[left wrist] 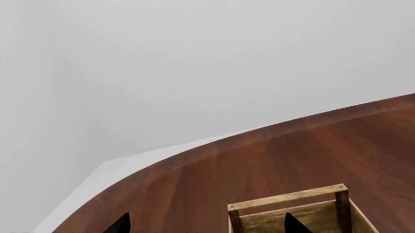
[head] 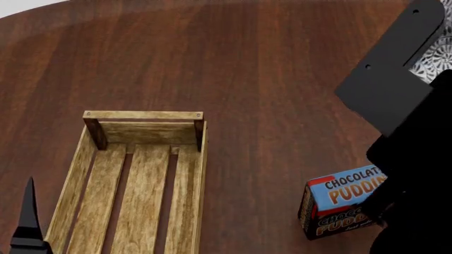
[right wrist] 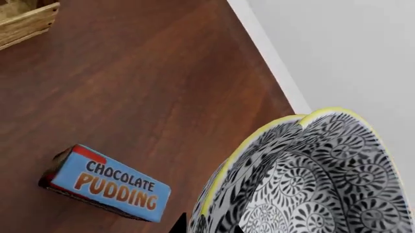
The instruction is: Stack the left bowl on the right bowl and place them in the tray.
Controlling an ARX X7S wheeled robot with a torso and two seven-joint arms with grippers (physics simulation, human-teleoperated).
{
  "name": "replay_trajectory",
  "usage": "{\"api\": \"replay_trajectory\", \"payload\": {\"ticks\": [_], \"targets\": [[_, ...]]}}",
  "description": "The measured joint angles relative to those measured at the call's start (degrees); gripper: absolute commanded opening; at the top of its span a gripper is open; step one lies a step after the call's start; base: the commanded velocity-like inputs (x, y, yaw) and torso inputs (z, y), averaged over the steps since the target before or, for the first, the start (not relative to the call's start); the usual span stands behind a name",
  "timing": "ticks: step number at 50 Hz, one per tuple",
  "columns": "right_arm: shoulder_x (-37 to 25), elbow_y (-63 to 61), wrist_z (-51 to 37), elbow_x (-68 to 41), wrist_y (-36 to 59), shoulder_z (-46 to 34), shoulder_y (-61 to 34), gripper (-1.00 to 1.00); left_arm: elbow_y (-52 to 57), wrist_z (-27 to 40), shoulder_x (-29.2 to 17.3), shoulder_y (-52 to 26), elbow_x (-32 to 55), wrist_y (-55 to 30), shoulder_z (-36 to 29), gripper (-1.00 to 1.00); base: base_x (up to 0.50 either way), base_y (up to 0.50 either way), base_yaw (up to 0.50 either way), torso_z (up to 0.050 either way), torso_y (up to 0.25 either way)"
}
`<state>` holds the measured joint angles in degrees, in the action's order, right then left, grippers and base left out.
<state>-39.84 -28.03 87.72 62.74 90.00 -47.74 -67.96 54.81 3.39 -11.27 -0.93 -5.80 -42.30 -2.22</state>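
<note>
Black-and-white patterned bowls [right wrist: 311, 179], yellow-rimmed, seemingly nested, looked gripped by right tool [right wrist: 207, 224], grip uncertain; needed level carry over pudding box [head: 342, 201] into empty tray [head: 141, 115]. Left tool [left wrist: 207, 224] spread wide.

Tray [head: 134, 180] near end cut off by head view's lower edge; left wrist shows one tray end only. Pudding box [head: 342, 203] partly behind the black right arm [head: 416, 159]. Bowl [right wrist: 311, 179] cropped in right wrist view; whether it's one bowl or two can't tell. Both hands mostly out of frame, grip state unclear.
</note>
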Motion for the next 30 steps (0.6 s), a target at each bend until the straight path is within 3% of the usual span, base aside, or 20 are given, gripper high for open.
{"api": "replay_trajectory", "payload": {"ticks": [30], "targets": [[13.10,1.11,0.02,-3.21,0.00,-11.38,-7.19,-1.00,1.78,0.45,-0.78,0.18,1.77,-1.42,2.39,1.00,0.00,0.00,0.00,0.001,0.001]]}}
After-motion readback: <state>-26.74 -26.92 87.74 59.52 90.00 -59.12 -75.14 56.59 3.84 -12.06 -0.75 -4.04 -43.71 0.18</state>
